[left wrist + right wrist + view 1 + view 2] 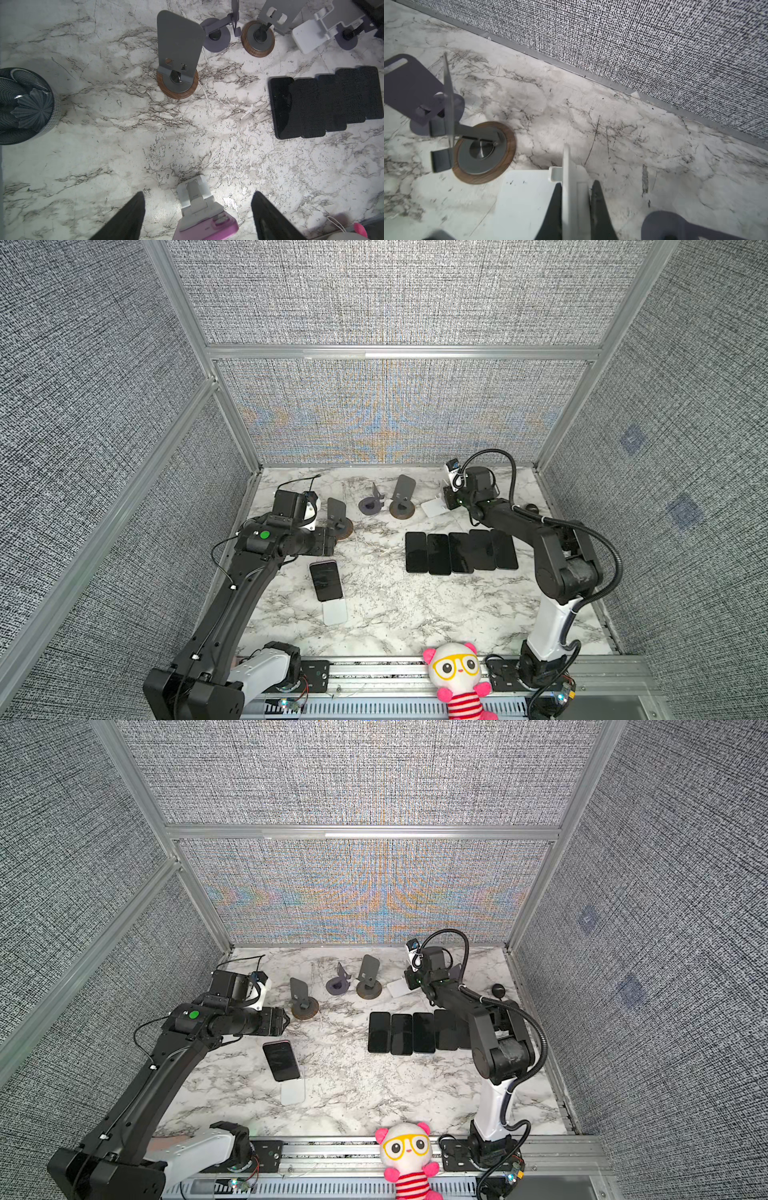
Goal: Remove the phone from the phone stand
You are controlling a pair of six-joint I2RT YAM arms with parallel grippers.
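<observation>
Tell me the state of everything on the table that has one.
left gripper: open, empty.
right gripper: shut on far white stand.
pink phone: on near white stand, screen dark.
five black phones: flat, in a row.
four dark stands: empty.

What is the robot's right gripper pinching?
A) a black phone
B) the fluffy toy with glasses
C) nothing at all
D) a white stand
D: in the right wrist view the right gripper has its jaws closed on the upright plate of the white stand, which has no phone on it.
</observation>
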